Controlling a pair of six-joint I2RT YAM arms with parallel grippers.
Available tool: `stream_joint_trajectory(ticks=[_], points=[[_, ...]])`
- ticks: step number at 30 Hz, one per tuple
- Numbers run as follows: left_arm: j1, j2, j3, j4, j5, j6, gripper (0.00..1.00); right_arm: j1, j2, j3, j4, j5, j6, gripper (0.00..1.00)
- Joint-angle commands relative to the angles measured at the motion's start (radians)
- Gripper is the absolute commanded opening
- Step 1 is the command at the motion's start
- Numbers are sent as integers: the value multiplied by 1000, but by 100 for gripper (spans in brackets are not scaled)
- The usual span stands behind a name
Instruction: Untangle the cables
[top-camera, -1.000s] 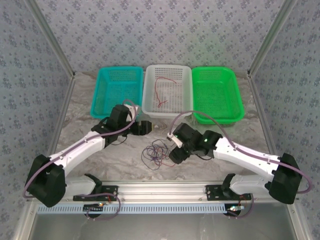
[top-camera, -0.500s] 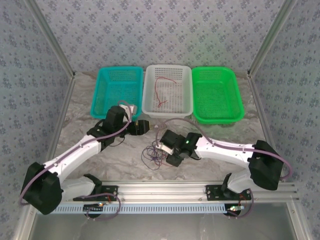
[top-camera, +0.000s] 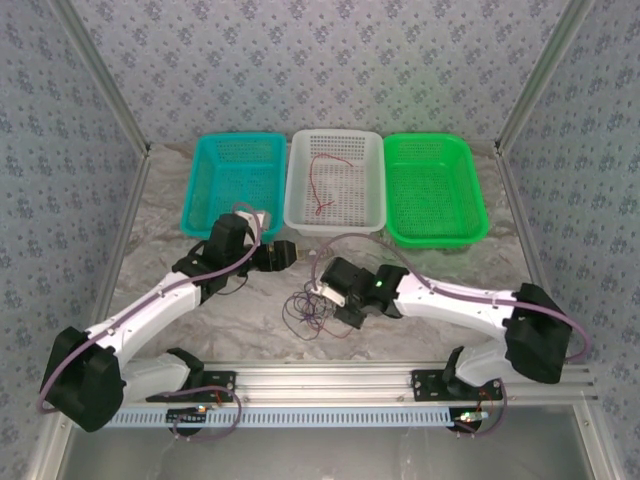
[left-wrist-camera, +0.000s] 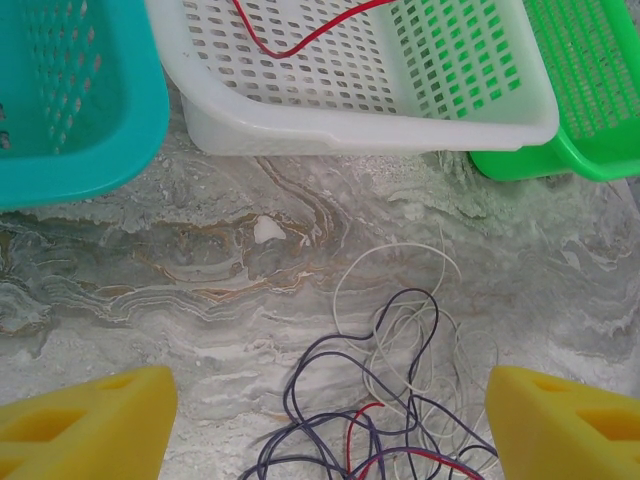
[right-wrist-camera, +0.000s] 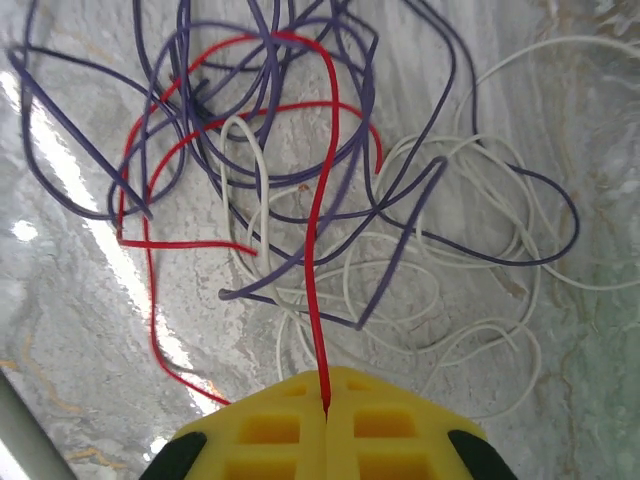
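- Nearest the arm bases, at the middle of the table, the right gripper (right-wrist-camera: 327, 400) has swung in over the tangled cables (top-camera: 312, 308). Its jaws were wide a second ago and are now closed on a red cable (right-wrist-camera: 318, 250).
- That pinch looks like the start of a pull. The red cable threads through dark cable (right-wrist-camera: 270, 60) and white cable (right-wrist-camera: 480, 330) loops, so lifting may drag the whole knot.
- Just beyond the pile, the left gripper (left-wrist-camera: 325, 420) hangs with jaws wide, holding nothing.
- Around the pile the marbled table (left-wrist-camera: 150, 270) is pale and veined.
- Farther back, a teal basket (top-camera: 195, 200), white basket (top-camera: 300, 215) and green basket (top-camera: 470, 215) sit side by side. A second red strand (top-camera: 318, 185) lies in the white one.
- Flower-patterned walls (top-camera: 300, 60) close the space.
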Motion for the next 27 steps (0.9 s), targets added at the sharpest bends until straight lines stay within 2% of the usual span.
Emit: stream_joint_trajectory(ticks=[1,9,14,21,27], points=[[8,-10,1,2,-3,-6,81,-19,-111,29,-36,-38,41,0],[5,-12,10,66,54,1,81,-105,-327,93,-22,-97,78,1],[-45,-15,41,104,84,58,80,-178,-412,108,60,-176,97,2],[-131,8,79,200,127,128,80,-224,-413,134,138,-278,102,2],[-143,25,91,261,130,121,79,-224,-403,147,148,-253,106,2]])
